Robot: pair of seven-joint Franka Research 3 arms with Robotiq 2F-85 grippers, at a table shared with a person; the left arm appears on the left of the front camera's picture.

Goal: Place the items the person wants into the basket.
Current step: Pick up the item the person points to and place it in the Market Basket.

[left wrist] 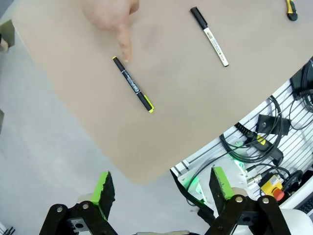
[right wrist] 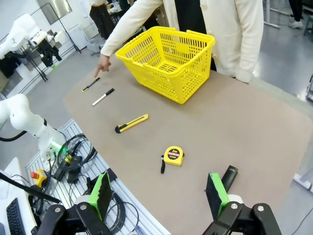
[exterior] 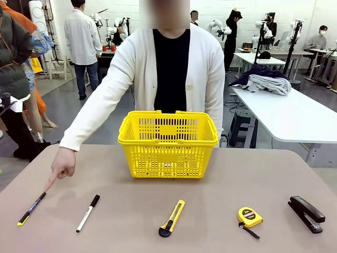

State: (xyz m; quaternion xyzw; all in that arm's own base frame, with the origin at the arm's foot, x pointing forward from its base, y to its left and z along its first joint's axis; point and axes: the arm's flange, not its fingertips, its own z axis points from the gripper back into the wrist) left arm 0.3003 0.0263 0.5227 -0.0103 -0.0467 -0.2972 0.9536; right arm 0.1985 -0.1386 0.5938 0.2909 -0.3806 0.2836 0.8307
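Observation:
The person [exterior: 171, 68] stands behind the yellow basket [exterior: 168, 143], which sits empty at the table's far middle. One hand [exterior: 62, 164] points a finger down at the black pen [exterior: 31, 208] with the yellow-green end, at the front left. Beside it lies the white marker [exterior: 88, 213] with a black cap. The black stapler [exterior: 306, 213] rests at the front right. My left gripper [left wrist: 161, 188] hangs open above the table's corner, short of the pen [left wrist: 133, 83] and marker [left wrist: 209, 35]. My right gripper [right wrist: 159, 196] is open too, just before the stapler [right wrist: 229, 176].
A yellow-and-black utility knife [exterior: 172, 217] lies at the front middle, and a round yellow tape measure [exterior: 249, 217] sits to its right. Cables and an emergency stop box [left wrist: 269, 183] lie beyond the table edge under the left gripper. A white table [exterior: 295, 118] stands at back right.

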